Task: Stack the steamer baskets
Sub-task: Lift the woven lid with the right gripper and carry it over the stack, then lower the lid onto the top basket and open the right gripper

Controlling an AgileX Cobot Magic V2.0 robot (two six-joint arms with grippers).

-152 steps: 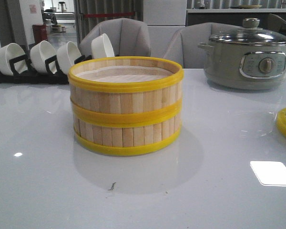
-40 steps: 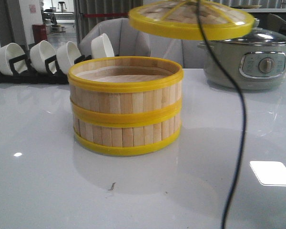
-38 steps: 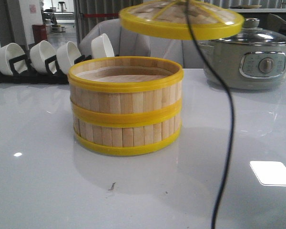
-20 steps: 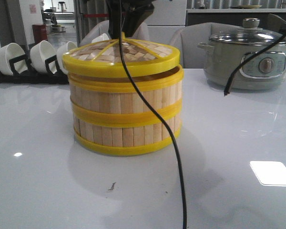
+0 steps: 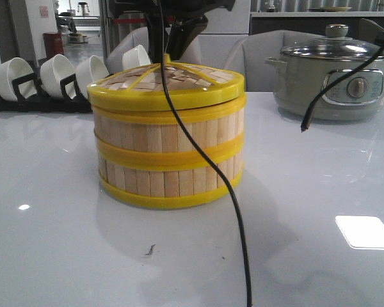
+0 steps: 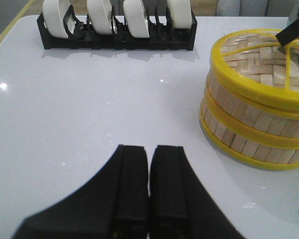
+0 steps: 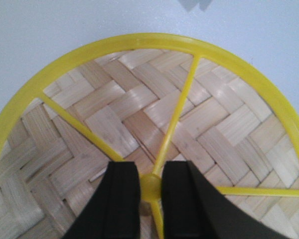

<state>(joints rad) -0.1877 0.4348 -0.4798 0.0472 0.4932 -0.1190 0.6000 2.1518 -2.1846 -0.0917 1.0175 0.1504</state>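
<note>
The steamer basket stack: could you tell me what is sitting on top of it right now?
The woven lid covers the steamer baskets, with the right gripper closed on its knob. The inside is hidden.

Lid (image 5: pixel 166 83) on two stacked steamer baskets (image 5: pixel 169 153), mid-table (image 5: pixel 51 256).
Bowl rack (image 5: pixel 51 80) behind-left, electric pot (image 5: pixel 336 77) behind-right; right gripper (image 7: pixel 150 186) on lid knob.

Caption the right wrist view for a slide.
Right gripper fingers pinch the yellow knob of the woven bamboo steamer lid.
</note>
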